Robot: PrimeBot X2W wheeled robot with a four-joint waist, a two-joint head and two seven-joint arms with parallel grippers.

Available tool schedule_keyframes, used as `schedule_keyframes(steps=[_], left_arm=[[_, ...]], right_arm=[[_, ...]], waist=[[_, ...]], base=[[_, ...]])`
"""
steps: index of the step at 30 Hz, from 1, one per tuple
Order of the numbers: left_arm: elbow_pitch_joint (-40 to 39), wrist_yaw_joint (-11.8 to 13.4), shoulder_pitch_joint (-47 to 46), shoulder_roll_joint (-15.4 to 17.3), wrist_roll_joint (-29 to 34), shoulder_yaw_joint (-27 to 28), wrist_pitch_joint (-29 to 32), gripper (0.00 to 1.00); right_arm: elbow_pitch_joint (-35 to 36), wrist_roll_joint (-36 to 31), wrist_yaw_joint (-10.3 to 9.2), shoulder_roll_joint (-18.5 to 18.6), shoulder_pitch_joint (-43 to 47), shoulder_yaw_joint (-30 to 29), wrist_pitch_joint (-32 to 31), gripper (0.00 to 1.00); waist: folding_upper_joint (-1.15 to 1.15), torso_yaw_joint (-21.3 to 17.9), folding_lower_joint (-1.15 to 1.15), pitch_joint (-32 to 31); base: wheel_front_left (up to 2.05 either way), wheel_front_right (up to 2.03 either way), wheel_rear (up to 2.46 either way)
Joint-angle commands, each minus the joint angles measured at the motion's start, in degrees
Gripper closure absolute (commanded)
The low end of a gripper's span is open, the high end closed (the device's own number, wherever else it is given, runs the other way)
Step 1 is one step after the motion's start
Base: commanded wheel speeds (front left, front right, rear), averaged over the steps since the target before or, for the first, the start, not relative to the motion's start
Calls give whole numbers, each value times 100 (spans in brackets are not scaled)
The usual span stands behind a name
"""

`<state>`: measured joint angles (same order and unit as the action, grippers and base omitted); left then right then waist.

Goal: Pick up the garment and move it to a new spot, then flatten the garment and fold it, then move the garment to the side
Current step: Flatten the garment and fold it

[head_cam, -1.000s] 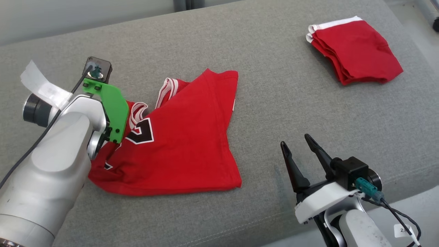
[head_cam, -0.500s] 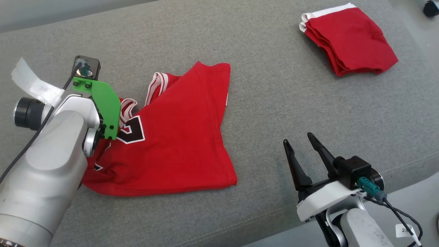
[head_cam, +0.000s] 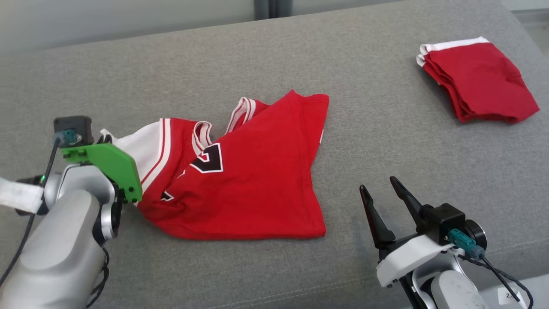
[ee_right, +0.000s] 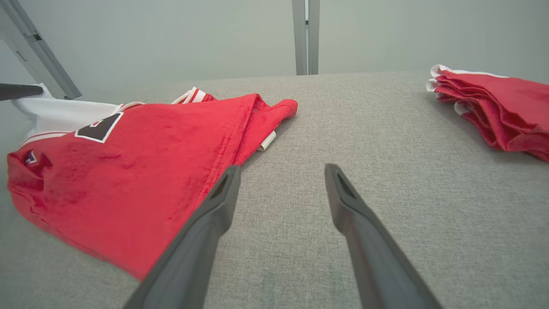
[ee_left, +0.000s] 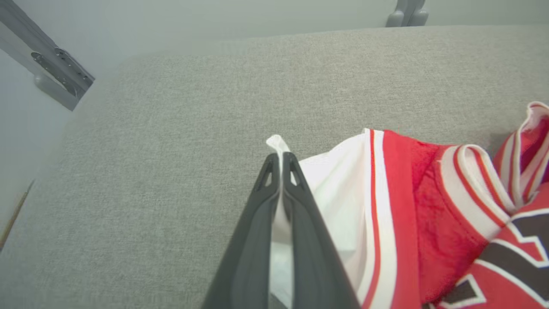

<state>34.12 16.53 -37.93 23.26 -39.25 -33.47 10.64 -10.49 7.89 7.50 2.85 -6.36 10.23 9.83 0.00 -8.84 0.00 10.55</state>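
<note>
The garment [head_cam: 253, 171] is a red jersey with white trim and a black number, crumpled on the grey cushion [head_cam: 300, 56]. My left gripper [ee_left: 281, 156] is shut on the garment's white edge [ee_left: 339, 193], which it holds stretched out leftward and raised a little. In the head view the left gripper [head_cam: 105, 139] sits at the garment's left end, mostly hidden behind its green bracket. My right gripper [head_cam: 379, 191] stands open to the right of the garment [ee_right: 128, 171], with nothing between its fingers [ee_right: 214, 206].
A second red garment [head_cam: 478, 86], folded, lies at the far right of the cushion and also shows as a folded stack [ee_right: 493, 107] in the right wrist view. The cushion's front edge runs just under my right arm. A grey wall stands behind.
My left gripper has shut on the garment's white edge and pulled it out leftward, exposing white fabric. The head camera has shifted. The right gripper stays open.
</note>
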Motion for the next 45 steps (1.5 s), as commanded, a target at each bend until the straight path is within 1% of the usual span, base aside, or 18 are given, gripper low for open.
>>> schedule_keyframes(steps=[1, 9, 13, 17, 21, 23, 24, 25, 29, 34, 36, 38, 41, 42, 44, 45], left_arm=[[-192, 119, 279, 68, -61, 69, -88, 100], [-1099, 700, 1475, 331, -431, 444, -155, 100], [-1403, 961, 2010, 442, -587, 621, -184, 100], [-1540, 1092, 2412, 378, -778, 784, -277, 100], [-1545, 1101, 2641, 259, -934, 881, -407, 100], [-1487, 1018, 2742, 165, -1002, 890, -477, 100], [-1444, 977, 2765, 127, -1020, 895, -522, 88], [-1305, 918, 2783, 52, -1063, 930, -637, 0], [-895, 752, 2783, -85, -1219, 1108, -983, 0], [-248, 362, 2731, -167, -1372, 1374, -1515, 0], [-18, 132, 2653, -157, -1402, 1499, -1886, 0], [192, -157, 2544, -158, -1357, 1583, -2263, 0], [339, -566, 2428, -196, -1182, 1795, -2555, 0], [297, -737, 2405, -220, -1075, 1894, -2582, 0], [-13, -920, 2385, -288, -623, 2338, -2585, 0], [-188, -1022, 2461, -456, -472, 2619, -2584, 0]], right_arm=[[50, -33, -2, 9, 93, -31, -41, 0], [167, -49, -2, 7, 280, 6, -167, 0], [235, -53, -2, 7, 328, -7, -202, 0], [275, -60, -2, 8, 347, -15, -222, 0], [298, -52, -2, 7, 332, -18, -221, 0], [304, -48, -2, 7, 316, -21, -222, 0], [309, -41, -2, 7, 307, -25, -221, 0], [308, -35, -2, 7, 291, -28, -217, 0], [282, -15, -2, 7, 282, -76, -185, 0], [249, 1, -2, 7, 340, -122, -173, 0], [246, -2, -2, 7, 374, -170, -157, 0], [255, 4, -2, 7, 375, -233, -138, 0], [263, 39, -2, 8, 407, -338, -68, 0], [257, 54, -2, 7, 421, -364, -45, 0], [252, 121, -2, 7, 432, -430, 26, 0], [225, 144, -2, 6, 442, -450, 54, 0]], waist=[[0, 315, 0, -287], [0, 585, 0, -584], [0, 662, 0, -632], [0, 695, 0, -622], [0, 700, 0, -592], [0, 699, 0, -579], [0, 698, 0, -567], [0, 687, 0, -555], [0, 672, 0, -566], [0, 673, 0, -629], [0, 685, 0, -662], [0, 712, 0, -690], [0, 761, 0, -745], [0, 779, 0, -765], [0, 820, 0, -802], [0, 839, 0, -826]], base=[[0, 0, 0], [0, 0, 0], [0, 0, 0], [0, 0, 0], [0, 0, 0], [0, 0, 0], [0, 0, 0], [0, 0, 0], [0, 0, 0], [0, 0, 0], [0, 0, 0], [0, 0, 0], [0, 0, 0], [0, 0, 0], [0, 0, 0], [0, 0, 0]])
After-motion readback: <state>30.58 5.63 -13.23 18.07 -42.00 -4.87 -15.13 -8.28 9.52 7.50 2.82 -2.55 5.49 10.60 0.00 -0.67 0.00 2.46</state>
